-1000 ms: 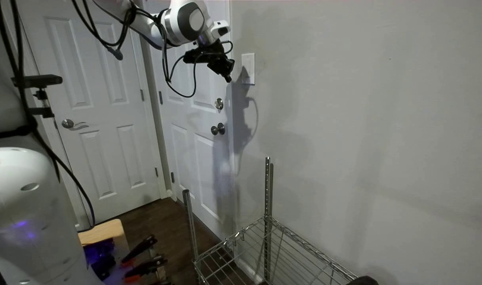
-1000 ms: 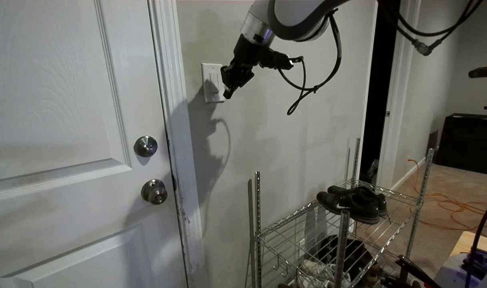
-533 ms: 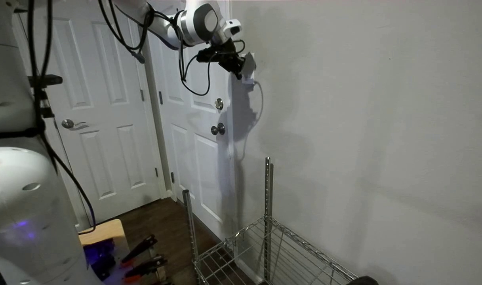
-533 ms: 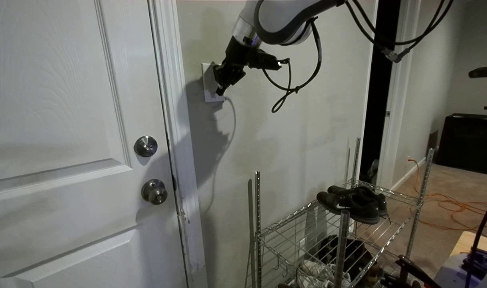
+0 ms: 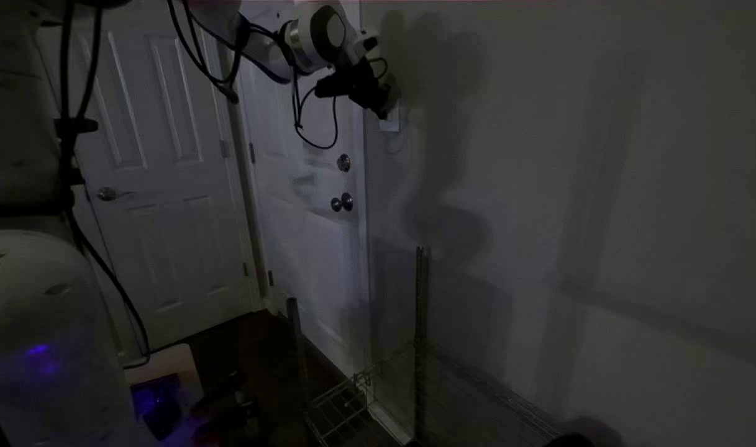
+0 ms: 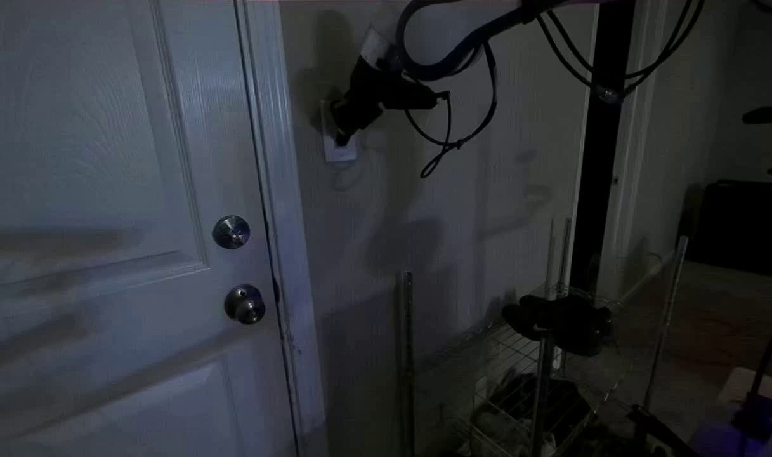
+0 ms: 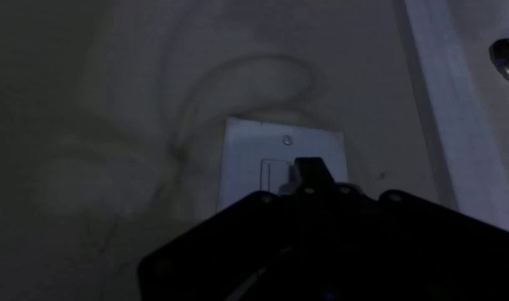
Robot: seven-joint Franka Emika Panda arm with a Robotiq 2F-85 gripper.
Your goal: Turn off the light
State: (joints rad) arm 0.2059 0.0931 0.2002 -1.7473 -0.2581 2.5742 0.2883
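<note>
The white switch plate for the light is on the wall in both exterior views (image 5: pixel 391 125) (image 6: pixel 340 155). My gripper (image 5: pixel 384 116) is right at the plate and covers its upper and middle part. In the wrist view the plate (image 7: pixel 248 144) shows a screw and one end of the rocker (image 7: pixel 278 173). The closed fingertips (image 7: pixel 309 165) lie over the rocker's edge, with nothing between them. They look to be touching it, but the contact itself is hidden. No lamp is in view. The room is dark.
A white door with metal knobs (image 6: pixel 245 304) and its frame (image 6: pixel 284 222) stand beside the plate. A wire rack (image 6: pixel 408 355) with black shoes (image 6: pixel 560 320) stands below against the wall. A second door (image 5: pixel 166 248) is behind the arm. The arm's cables hang in loops.
The gripper has moved toward the wall and onto the switch plate. The whole scene has gone from brightly lit to dark within the last half second.
</note>
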